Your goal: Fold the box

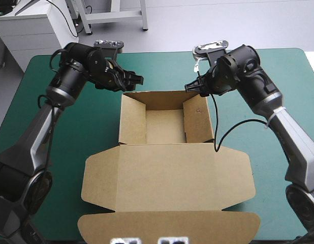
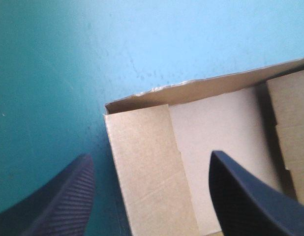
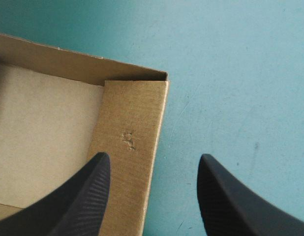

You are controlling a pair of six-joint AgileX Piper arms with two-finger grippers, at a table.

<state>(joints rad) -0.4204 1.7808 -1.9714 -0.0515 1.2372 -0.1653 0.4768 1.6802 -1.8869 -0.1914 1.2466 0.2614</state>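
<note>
The brown box [image 1: 166,127] stands mid-table as an open tray with its walls raised, and its lid [image 1: 167,178] lies flat toward the near edge. My left gripper [image 1: 131,80] hovers open above the tray's far left corner [image 2: 108,107]; one finger [image 2: 58,201] is outside the left wall [image 2: 147,172], the other [image 2: 250,196] over the floor. My right gripper [image 1: 193,86] hovers open above the far right corner [image 3: 164,76], its fingers [image 3: 78,201] straddling the right wall [image 3: 130,147]. Neither holds anything.
The teal-green cover [image 1: 55,147] lies bare left and right of the box. A black cable [image 1: 233,127] loops down from the right arm beside the tray's right wall. A white cabinet [image 1: 25,30] stands beyond the far left corner of the table.
</note>
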